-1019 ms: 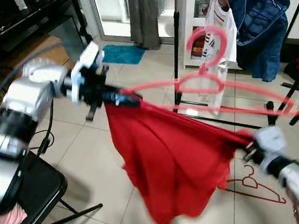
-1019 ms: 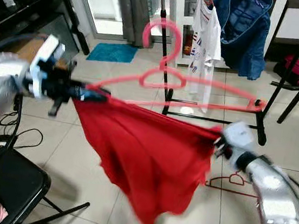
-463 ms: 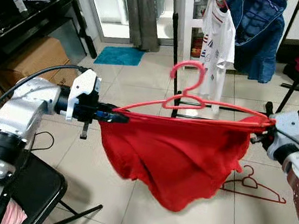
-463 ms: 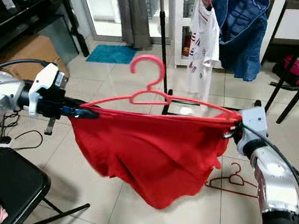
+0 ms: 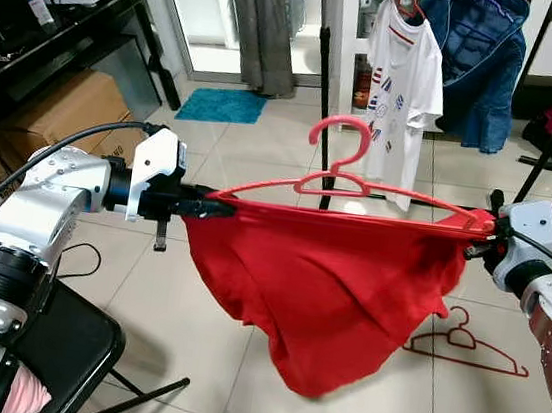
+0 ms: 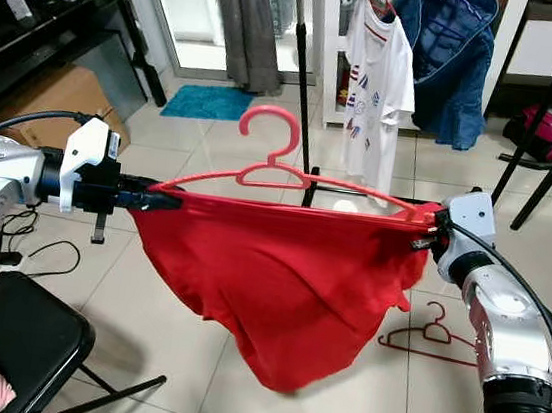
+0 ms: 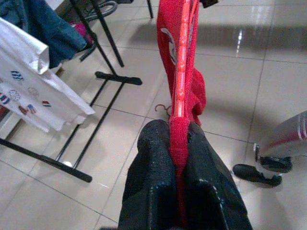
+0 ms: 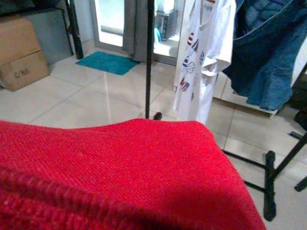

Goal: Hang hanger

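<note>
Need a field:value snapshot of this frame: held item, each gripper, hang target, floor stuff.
held item: pink hanger with red garment draped over it, stretched level between both arms
left gripper: fingers shut on the hanger's end and cloth
right gripper: at the hanger's other end, fingers hidden by cloth
hang target: black clothes rack ahead, already carrying a white T-shirt and blue jacket
hanger hook: upright, not yet on the rack
floor: spare red hanger, teal mat

floor: pale tiles [image 5: 191,327] | teal mat [image 5: 222,103] | cardboard box [image 5: 61,110]
</note>
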Available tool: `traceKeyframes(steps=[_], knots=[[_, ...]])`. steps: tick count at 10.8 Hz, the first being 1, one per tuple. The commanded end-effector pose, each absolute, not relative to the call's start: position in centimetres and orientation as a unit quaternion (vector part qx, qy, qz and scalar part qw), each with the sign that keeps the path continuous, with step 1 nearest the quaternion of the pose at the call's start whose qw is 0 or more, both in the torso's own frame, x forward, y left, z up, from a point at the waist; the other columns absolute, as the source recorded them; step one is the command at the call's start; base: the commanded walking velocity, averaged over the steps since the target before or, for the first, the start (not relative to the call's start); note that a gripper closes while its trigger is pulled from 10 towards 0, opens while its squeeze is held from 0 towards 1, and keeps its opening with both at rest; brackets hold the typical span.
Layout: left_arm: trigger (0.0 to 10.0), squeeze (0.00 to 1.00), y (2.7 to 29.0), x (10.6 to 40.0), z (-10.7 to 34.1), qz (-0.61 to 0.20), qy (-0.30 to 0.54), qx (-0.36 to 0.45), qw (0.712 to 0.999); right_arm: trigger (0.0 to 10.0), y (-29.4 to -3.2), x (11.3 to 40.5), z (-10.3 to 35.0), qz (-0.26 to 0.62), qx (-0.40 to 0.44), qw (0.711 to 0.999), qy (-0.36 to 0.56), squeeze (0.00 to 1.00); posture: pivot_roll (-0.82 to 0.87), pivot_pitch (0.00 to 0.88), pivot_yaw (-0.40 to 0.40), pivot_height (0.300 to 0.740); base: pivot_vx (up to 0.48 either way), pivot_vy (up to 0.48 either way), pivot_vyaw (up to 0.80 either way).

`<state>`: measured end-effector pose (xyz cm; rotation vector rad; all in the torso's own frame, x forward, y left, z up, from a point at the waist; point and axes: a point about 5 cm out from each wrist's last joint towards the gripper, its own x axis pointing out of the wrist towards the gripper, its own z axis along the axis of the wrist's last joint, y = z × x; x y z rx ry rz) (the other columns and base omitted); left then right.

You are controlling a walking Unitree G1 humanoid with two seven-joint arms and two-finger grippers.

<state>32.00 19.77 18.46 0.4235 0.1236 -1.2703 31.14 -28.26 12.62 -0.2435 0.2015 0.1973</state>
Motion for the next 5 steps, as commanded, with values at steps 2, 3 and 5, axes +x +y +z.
traceKeyframes(steps=[2,3,5], knots=[[0.0,0.0,24.3,32.0,19.5,-0.513,0.061,0.144,0.844,0.0,-33.5,29.8,13.9,0.008,-0.106,0.988,0.111,0.0,-0.13,0.0,0.217,0.74,0.0,0.0,0.0],[0.0,0.0,24.4,32.0,19.2,-0.513,0.077,0.157,0.841,0.0,-33.4,29.8,13.9,0.013,-0.106,0.988,0.111,0.0,-0.13,0.0,0.217,0.74,0.0,0.0,0.0],[0.0,0.0,25.5,31.6,17.4,-0.497,0.152,0.217,0.826,0.0,-33.4,29.8,13.9,0.013,-0.107,0.988,0.111,0.0,-0.13,0.0,0.217,0.74,0.0,0.0,0.0]])
